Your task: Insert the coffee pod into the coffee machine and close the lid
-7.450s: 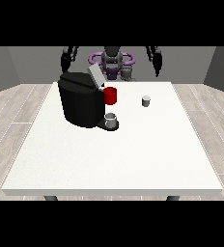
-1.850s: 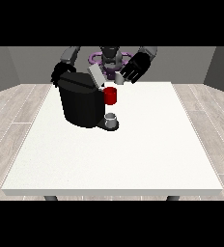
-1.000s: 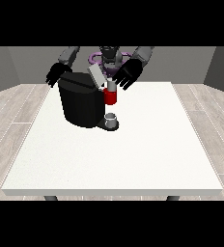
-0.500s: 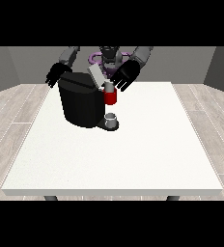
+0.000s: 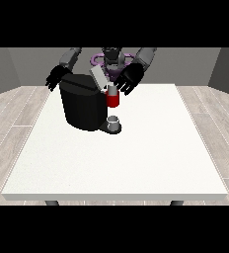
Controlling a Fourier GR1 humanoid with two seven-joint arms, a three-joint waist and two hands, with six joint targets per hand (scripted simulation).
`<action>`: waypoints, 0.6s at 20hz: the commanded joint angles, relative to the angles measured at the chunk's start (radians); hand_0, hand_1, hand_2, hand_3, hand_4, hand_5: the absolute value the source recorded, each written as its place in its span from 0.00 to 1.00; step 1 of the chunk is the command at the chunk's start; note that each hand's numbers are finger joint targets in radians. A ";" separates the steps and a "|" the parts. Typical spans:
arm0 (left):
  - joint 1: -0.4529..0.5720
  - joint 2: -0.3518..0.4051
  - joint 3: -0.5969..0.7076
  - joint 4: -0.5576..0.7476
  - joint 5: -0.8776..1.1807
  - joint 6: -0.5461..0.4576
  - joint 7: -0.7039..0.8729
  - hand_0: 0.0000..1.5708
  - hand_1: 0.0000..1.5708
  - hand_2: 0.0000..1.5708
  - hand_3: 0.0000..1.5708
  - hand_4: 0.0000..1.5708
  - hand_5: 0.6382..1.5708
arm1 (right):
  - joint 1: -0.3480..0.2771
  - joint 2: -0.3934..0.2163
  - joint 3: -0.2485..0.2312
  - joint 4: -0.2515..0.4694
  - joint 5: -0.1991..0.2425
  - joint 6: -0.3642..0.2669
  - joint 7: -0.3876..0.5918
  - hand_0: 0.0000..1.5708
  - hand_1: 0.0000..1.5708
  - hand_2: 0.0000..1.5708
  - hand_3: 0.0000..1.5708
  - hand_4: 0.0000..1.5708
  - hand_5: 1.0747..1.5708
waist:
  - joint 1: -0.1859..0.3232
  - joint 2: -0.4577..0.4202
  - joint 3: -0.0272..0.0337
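The black coffee machine (image 5: pixel 84 106) stands at the table's back left. Its grey lid (image 5: pixel 98 77) is tilted up and open. A red pod holder (image 5: pixel 113 101) juts from the machine's front right. The small pale coffee pod (image 5: pixel 112 90) sits right at the top of that holder. It is pinched at the fingertips of the hand at the view's right (image 5: pixel 130 78). The hand at the view's left (image 5: pixel 56 78) hovers with spread fingers behind the machine's top left corner, holding nothing.
A small grey cup (image 5: pixel 114 122) stands on the machine's drip tray under the red holder. The white table (image 5: pixel 136 158) stretches forward and to the right of the machine.
The pod has left its earlier spot on the table, to the machine's right. The hand at the view's right has come down and left to the red holder. The other hand has also come down, and a little to the left.
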 commanded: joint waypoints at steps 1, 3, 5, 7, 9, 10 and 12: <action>-0.005 0.016 0.001 0.015 -0.014 0.007 -0.003 0.78 0.78 0.81 0.75 0.31 1.00 | -0.028 -0.022 -0.018 -0.019 -0.022 0.017 0.025 0.00 0.00 0.00 0.00 0.29 1.00 | -0.013 0.022 -0.0003; -0.004 -0.034 -0.003 0.018 -0.008 0.012 0.021 0.78 0.78 0.81 0.74 0.31 1.00 | -0.017 0.009 0.010 -0.004 0.007 -0.009 0.007 0.00 0.00 0.00 0.00 0.28 1.00 | -0.007 0.018 -0.0002; 0.001 -0.037 -0.009 -0.002 -0.006 0.005 -0.009 0.76 0.76 0.79 0.73 0.30 1.00 | -0.008 0.029 0.004 0.026 0.024 -0.043 -0.045 0.00 0.00 0.00 0.00 0.28 1.00 | 0.026 0.021 -0.0001; 0.002 0.019 0.014 0.025 -0.006 0.004 -0.027 0.77 0.77 0.78 0.69 0.29 1.00 | -0.009 -0.013 0.004 -0.021 -0.007 0.023 -0.010 0.00 0.00 0.00 0.00 0.28 1.00 | -0.014 0.041 -0.0004; 0.018 -0.032 -0.020 0.000 -0.032 0.034 -0.004 0.72 0.72 0.74 0.65 0.28 1.00 | -0.003 -0.026 -0.030 0.021 -0.024 0.026 -0.025 0.00 0.00 0.00 0.00 0.28 1.00 | 0.001 0.019 -0.0001; -0.024 -0.014 -0.012 -0.002 -0.025 -0.002 0.017 0.73 0.73 0.75 0.65 0.29 1.00 | -0.023 -0.023 -0.037 0.039 -0.033 0.029 -0.031 0.00 0.00 0.00 0.00 0.28 1.00 | 0.005 0.022 0.0001; 0.014 -0.018 -0.027 -0.001 -0.036 -0.004 -0.011 0.71 0.71 0.74 0.63 0.28 1.00 | -0.014 -0.018 -0.035 0.024 -0.029 0.006 0.025 0.00 0.00 0.00 0.00 0.27 1.00 | 0.023 -0.020 -0.0003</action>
